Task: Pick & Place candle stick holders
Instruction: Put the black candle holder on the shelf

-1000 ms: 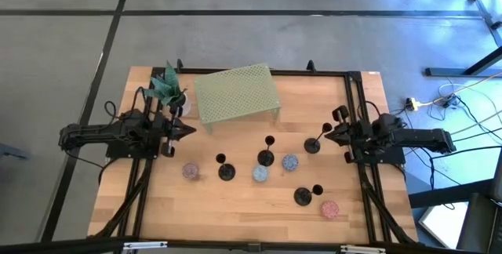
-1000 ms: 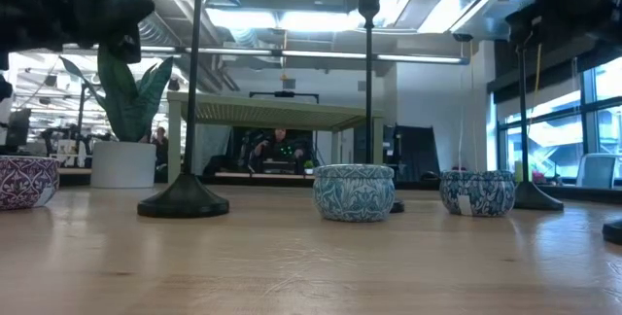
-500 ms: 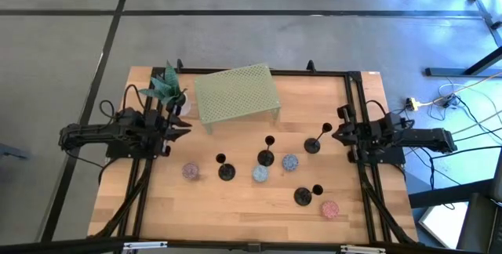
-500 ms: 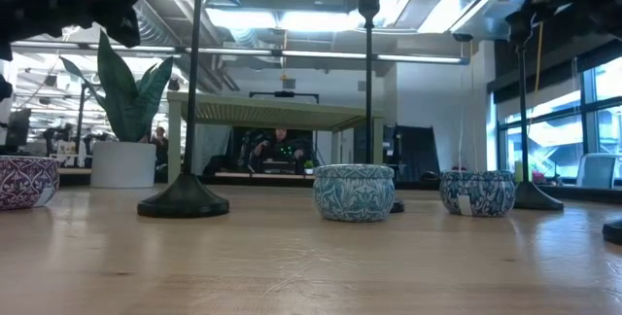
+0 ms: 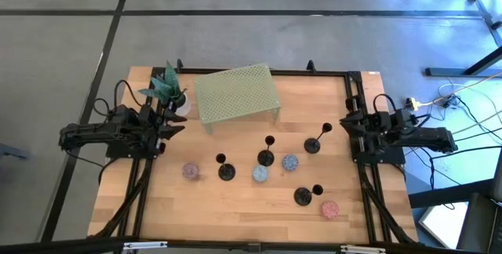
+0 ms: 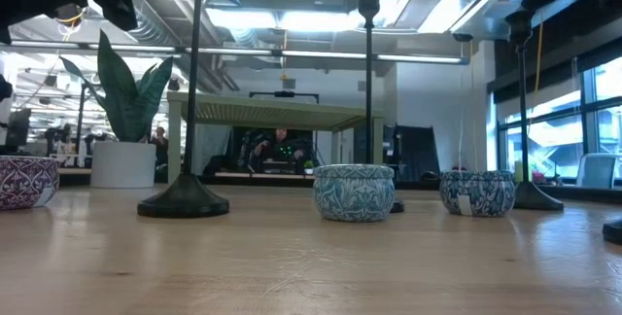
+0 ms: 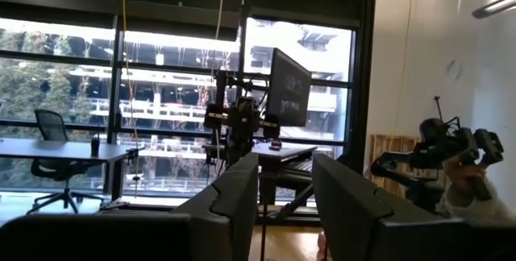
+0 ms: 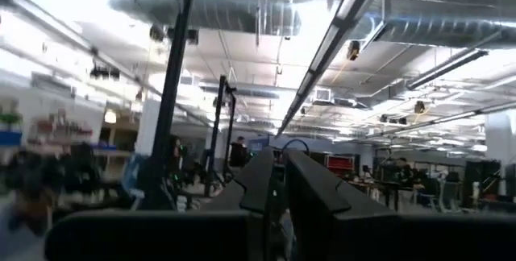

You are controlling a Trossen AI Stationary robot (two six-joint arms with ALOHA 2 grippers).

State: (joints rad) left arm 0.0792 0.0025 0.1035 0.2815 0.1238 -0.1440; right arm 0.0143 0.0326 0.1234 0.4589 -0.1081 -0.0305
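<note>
Both your grippers have pulled back to the table's sides: left gripper (image 5: 166, 128) jaws apart, right gripper (image 5: 351, 125) jaws nearly together, candle holders (image 5: 266, 151) all standing free.

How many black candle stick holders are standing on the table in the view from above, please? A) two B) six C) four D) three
C: four candle stick holders stand on the wood, one near the purple tin, one at centre, one towards the right arm and one nearest the front edge.
</note>
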